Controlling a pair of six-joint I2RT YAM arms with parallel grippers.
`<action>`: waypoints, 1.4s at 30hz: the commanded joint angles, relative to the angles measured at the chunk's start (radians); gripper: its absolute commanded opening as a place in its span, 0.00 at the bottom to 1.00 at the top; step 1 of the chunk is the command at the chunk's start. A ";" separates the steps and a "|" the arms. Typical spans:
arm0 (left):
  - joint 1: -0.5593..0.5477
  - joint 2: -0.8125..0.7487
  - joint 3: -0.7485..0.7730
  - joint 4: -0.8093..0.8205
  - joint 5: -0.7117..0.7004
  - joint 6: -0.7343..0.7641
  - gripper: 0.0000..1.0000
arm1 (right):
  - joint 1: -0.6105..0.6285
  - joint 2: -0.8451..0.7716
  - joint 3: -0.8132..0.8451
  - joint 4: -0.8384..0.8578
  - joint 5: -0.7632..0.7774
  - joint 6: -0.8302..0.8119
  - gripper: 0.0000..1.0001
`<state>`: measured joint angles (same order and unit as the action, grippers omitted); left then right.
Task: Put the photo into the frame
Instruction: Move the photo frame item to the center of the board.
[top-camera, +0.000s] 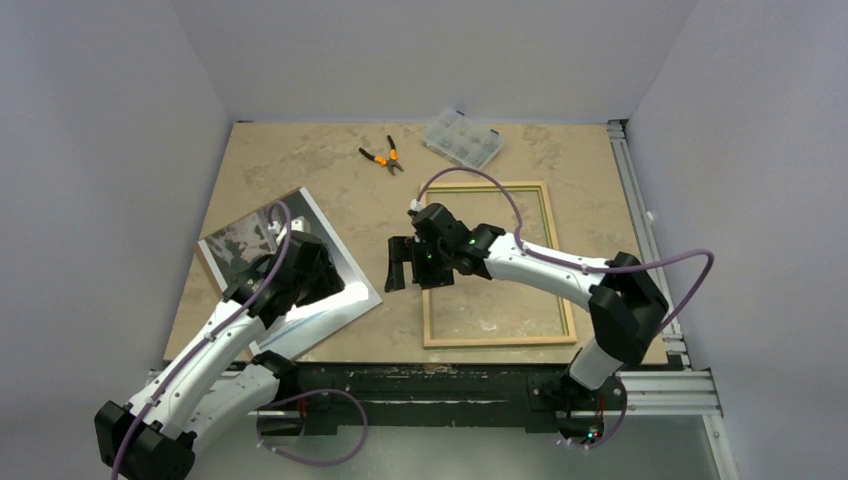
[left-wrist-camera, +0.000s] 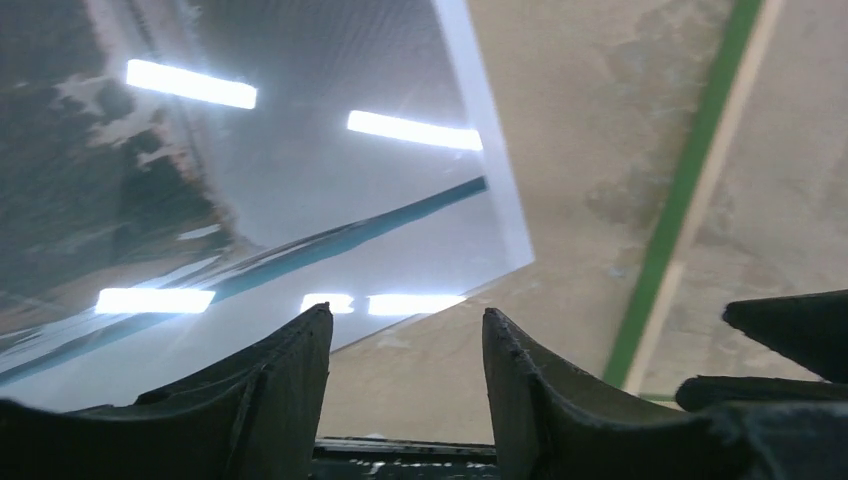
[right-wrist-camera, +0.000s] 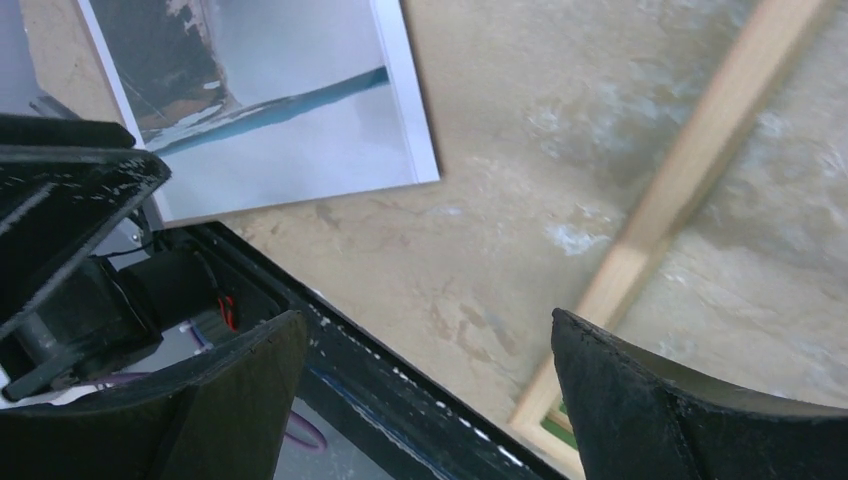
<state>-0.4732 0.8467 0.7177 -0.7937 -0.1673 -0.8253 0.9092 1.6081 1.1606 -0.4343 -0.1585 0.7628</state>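
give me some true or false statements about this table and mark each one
1. The photo sits inside the frame. False: it lies on the table, left of the frame.
2. The frame lies with its pale wood side up. True.
3. The right pincer grips the frame. False: its jaws are wide open with nothing between them.
4. Pliers lie near the table's far edge. True.
5. The left pincer is at a corner of the photo. True.
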 joint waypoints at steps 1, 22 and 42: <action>0.008 0.038 0.022 -0.218 -0.167 0.018 0.49 | 0.018 0.085 0.100 0.081 -0.060 0.009 0.90; 0.160 0.339 -0.067 -0.005 0.051 0.059 0.21 | 0.020 0.440 0.309 0.238 -0.215 0.107 0.76; 0.162 -0.103 0.122 -0.142 0.032 0.129 0.60 | 0.087 0.457 0.417 -0.069 0.143 -0.060 0.64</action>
<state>-0.3206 0.8833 0.7292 -0.8608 -0.0883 -0.7208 0.9699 2.0708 1.5192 -0.4416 -0.1120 0.7425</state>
